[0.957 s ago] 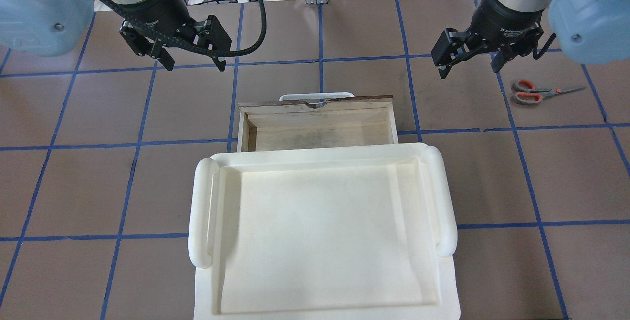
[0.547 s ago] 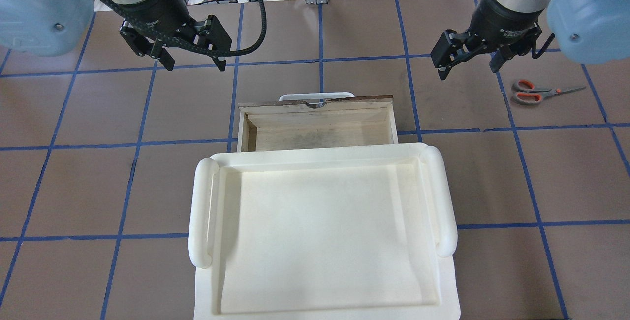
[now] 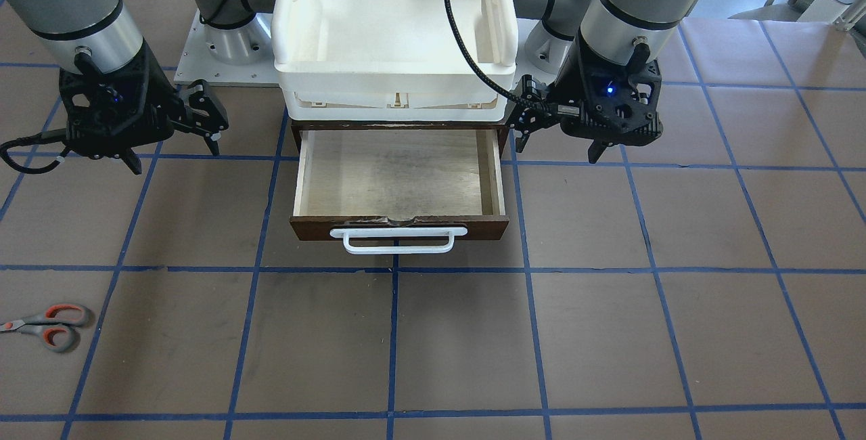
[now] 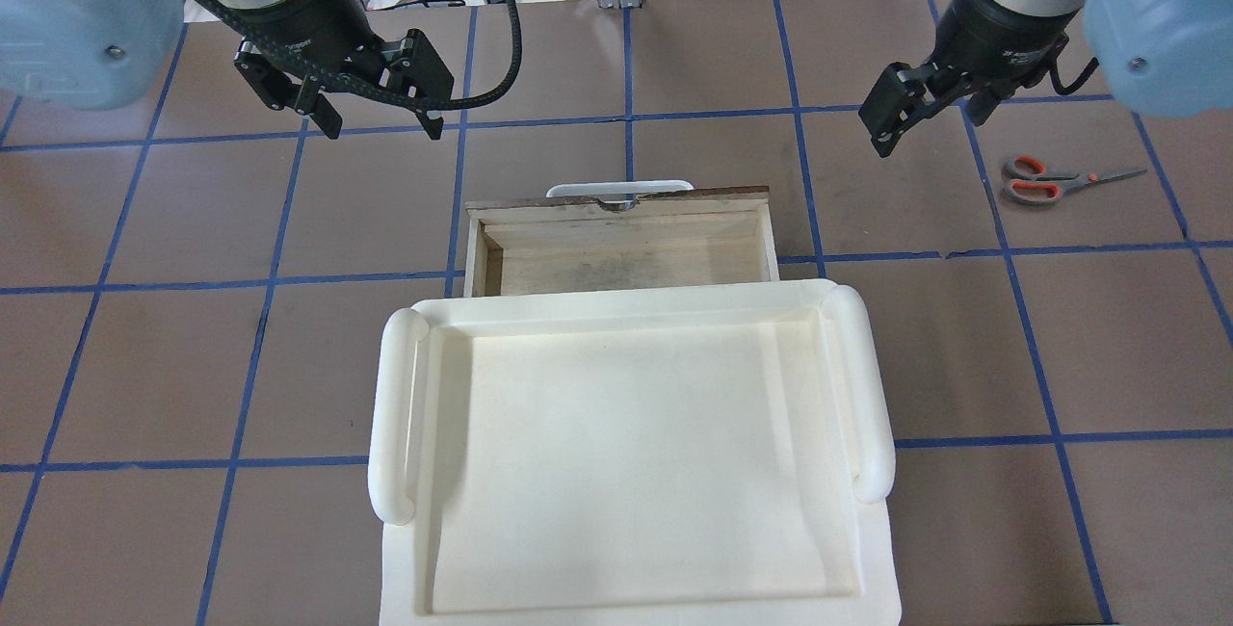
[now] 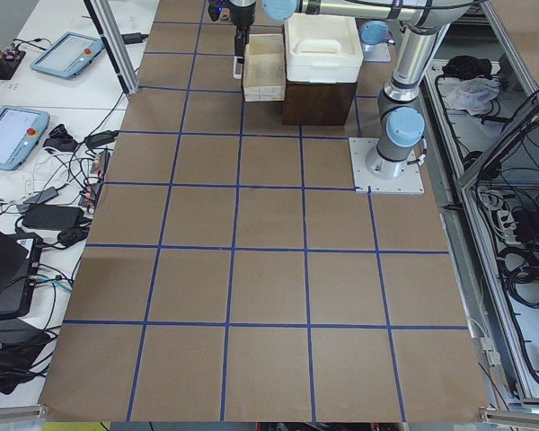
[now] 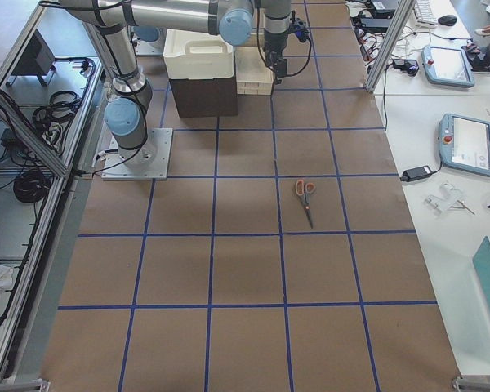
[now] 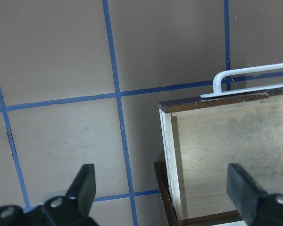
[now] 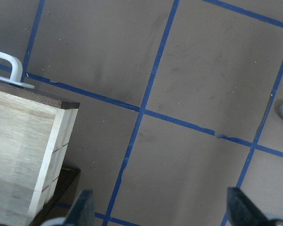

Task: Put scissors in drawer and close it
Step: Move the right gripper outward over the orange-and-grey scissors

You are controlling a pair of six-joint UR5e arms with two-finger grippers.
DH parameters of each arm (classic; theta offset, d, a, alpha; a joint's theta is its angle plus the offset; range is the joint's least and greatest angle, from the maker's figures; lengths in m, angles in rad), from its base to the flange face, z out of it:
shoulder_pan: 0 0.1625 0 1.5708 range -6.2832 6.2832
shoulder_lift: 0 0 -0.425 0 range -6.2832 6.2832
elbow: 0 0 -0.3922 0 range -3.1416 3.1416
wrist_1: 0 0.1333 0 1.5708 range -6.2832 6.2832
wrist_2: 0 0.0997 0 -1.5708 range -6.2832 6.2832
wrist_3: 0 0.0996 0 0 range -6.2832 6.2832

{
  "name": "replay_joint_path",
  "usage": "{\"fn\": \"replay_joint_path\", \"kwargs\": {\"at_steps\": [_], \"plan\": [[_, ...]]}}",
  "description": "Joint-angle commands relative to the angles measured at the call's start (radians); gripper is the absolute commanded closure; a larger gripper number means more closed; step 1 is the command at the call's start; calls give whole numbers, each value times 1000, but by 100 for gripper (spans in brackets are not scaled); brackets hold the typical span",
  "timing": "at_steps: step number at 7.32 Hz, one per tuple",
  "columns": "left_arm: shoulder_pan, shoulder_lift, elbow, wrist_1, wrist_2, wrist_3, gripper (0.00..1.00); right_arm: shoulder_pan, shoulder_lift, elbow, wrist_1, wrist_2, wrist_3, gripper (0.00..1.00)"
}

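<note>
Right gripper (image 4: 931, 123) has turned slightly in place, claw apart | left gripper (image 4: 380, 125) claw apart too | drawer (image 4: 626, 265) open | brown table (image 4: 193, 366), blue tape squares

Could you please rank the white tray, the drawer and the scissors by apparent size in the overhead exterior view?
Largest: white tray, helped by sitting nearest the camera.
Then the drawer.
Smallest: the scissors.

Opposed overhead, front views over drawer (image 4: 626, 260)
</note>
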Motion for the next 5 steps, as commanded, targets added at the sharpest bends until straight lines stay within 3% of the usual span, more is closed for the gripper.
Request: {"fn": "replay_joint_path", "kwargs": {"at_steps": [1,5], "plan": [[0,0,0,0,0,-1,0,-28,2,-3,0,11,-55,0],[0,0,0,0,0,1,0,-195,20,0,-1,0,-620,0]]}}
